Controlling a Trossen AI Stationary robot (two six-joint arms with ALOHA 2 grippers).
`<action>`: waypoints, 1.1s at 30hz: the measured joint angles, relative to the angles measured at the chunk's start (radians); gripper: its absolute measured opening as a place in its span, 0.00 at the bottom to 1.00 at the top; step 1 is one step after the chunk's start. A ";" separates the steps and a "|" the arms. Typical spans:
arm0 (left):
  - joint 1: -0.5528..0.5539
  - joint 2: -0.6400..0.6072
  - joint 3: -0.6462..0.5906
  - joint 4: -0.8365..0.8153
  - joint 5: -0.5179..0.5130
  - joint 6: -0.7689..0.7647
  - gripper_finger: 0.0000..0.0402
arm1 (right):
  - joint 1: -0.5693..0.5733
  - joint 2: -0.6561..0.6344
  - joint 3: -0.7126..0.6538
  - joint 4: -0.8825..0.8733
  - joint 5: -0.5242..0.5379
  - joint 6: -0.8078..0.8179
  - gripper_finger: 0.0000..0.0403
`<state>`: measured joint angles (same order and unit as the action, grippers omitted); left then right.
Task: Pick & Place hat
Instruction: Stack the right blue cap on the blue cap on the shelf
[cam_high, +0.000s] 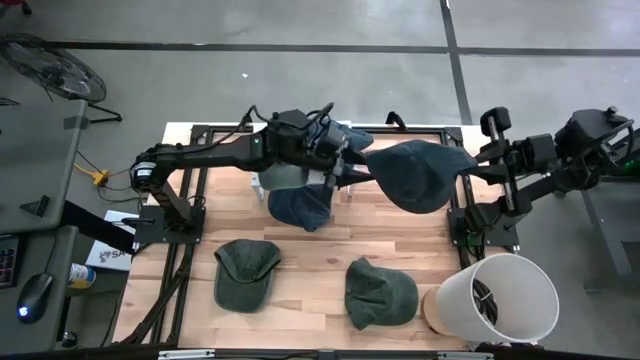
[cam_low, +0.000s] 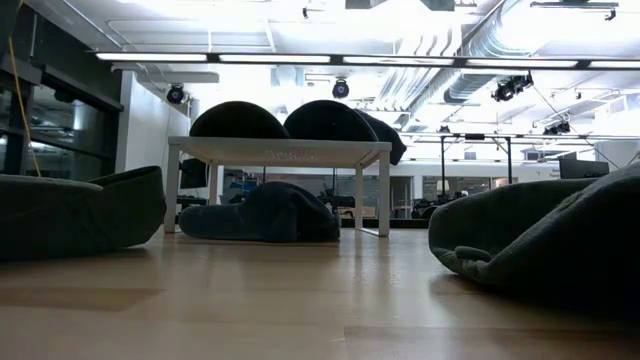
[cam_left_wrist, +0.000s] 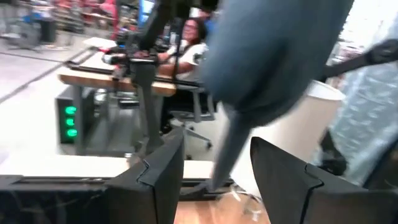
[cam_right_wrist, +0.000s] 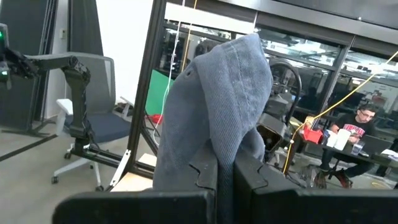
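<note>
A dark blue hat (cam_high: 420, 175) hangs in the air over the table's far middle, between my two arms. My right gripper (cam_high: 468, 170) comes in from the right and is shut on it. My left gripper (cam_high: 352, 172) reaches in from the left and is open. In the left wrist view a narrow hanging part of the hat (cam_left_wrist: 227, 149) drops between its two fingers (cam_left_wrist: 155, 180); I cannot tell whether they touch it. Another blue hat (cam_high: 300, 205) lies on the table below the left arm. My right gripper pinches the hat's cloth (cam_right_wrist: 231, 146) between its two shut fingers, at the hat's right-hand end. The fingers lie level, coming from the table's right side. The hat stands out ahead of the fingers toward the left arm, lifted clear of the table; one layer or several, I cannot tell.
Two green hats (cam_high: 245, 270) (cam_high: 380, 292) lie on the near half of the table. A white bucket (cam_high: 500, 300) stands at the near right corner. A small white table (cam_low: 280, 150) at the far middle carries dark hats (cam_low: 330, 120). A black frame (cam_high: 190, 200) edges the table.
</note>
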<state>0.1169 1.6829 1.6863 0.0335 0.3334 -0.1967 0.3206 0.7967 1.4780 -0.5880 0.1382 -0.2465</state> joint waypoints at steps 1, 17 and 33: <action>0.000 0.000 0.000 -0.003 -0.013 0.000 0.45 | 0.000 0.000 0.000 0.000 -0.003 -0.002 0.01; -0.050 0.008 0.000 0.002 -0.040 -0.018 0.45 | 0.000 0.001 0.000 0.020 0.014 -0.023 0.01; -0.087 0.082 0.001 0.109 -0.093 -0.037 0.45 | 0.000 0.015 0.000 0.032 0.084 0.002 0.01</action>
<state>0.0299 1.7653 1.6870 0.1428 0.2402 -0.2336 0.3202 0.8120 1.4776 -0.5563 0.2224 -0.2440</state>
